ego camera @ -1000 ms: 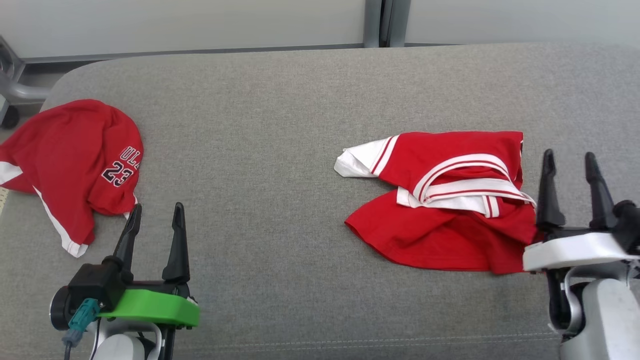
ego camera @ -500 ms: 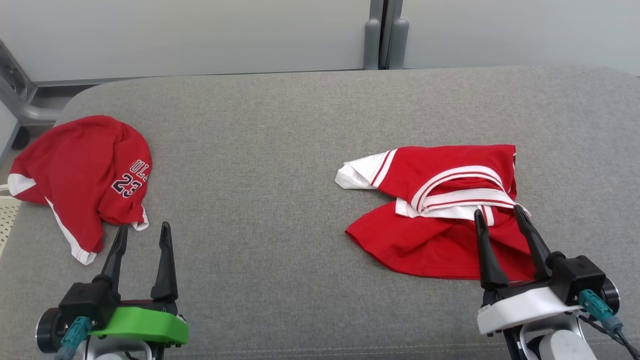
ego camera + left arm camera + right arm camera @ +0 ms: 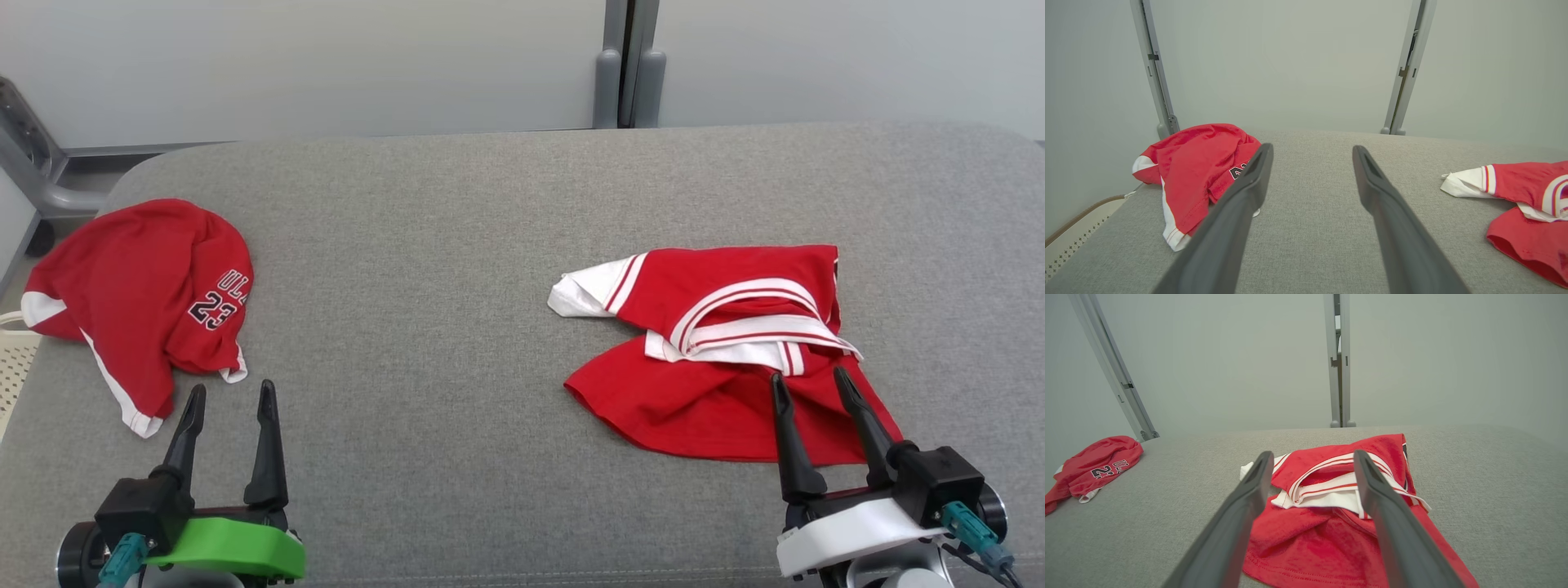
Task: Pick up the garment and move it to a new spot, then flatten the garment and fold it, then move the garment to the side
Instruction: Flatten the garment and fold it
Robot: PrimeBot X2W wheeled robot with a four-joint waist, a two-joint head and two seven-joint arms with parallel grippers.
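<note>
A crumpled red garment with white striped trim (image 3: 718,392) lies on the right half of the grey padded surface (image 3: 441,327); it also shows in the right wrist view (image 3: 1323,539) and the left wrist view (image 3: 1527,188). My right gripper (image 3: 808,376) is open, its fingertips over the garment's near edge with nothing between them (image 3: 1312,453). A second red garment printed "23" (image 3: 139,294) lies bunched at the far left (image 3: 1196,163) (image 3: 1094,465). My left gripper (image 3: 230,388) stands open just right of and nearer than it, holding nothing (image 3: 1312,148).
The padded surface's left edge drops off beside the "23" garment, where a pale perforated object (image 3: 12,367) sits. Grey wall panels and metal posts (image 3: 624,65) stand behind the far edge. Bare cushion stretches between the two garments.
The head camera tilted, shifting the whole picture down. My right gripper came from the garment's right side to its near edge, fingertips now over the red cloth. Both grippers stayed open.
</note>
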